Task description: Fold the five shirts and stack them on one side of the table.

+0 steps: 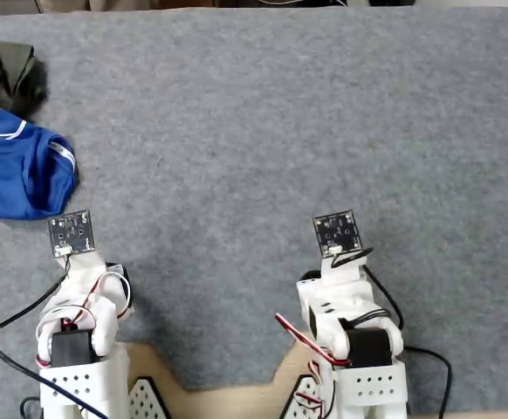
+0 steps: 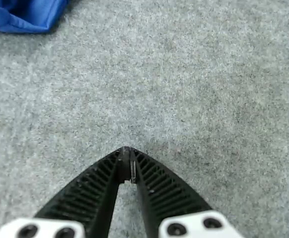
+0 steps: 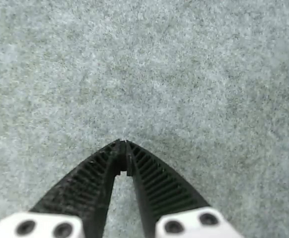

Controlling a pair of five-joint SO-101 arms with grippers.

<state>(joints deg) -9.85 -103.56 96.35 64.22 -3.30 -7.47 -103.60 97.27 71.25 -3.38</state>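
A blue shirt (image 1: 17,173) with white trim lies folded at the table's left edge, and a corner of it shows as the blue shirt (image 2: 25,15) in the left wrist view. Behind it a dark olive shirt (image 1: 8,74) is bunched up. My left gripper (image 2: 126,151) is shut with nothing in it, hanging over bare felt a short way in front of the blue shirt. My right gripper (image 3: 123,145) is also shut and holds nothing, above bare felt. In the high view the left arm (image 1: 75,288) and right arm (image 1: 346,297) sit tucked back at the near edge.
Grey felt (image 1: 306,122) covers the table. A wooden board (image 1: 210,393) lies between the arm bases at the near edge, with cables trailing from both bases.
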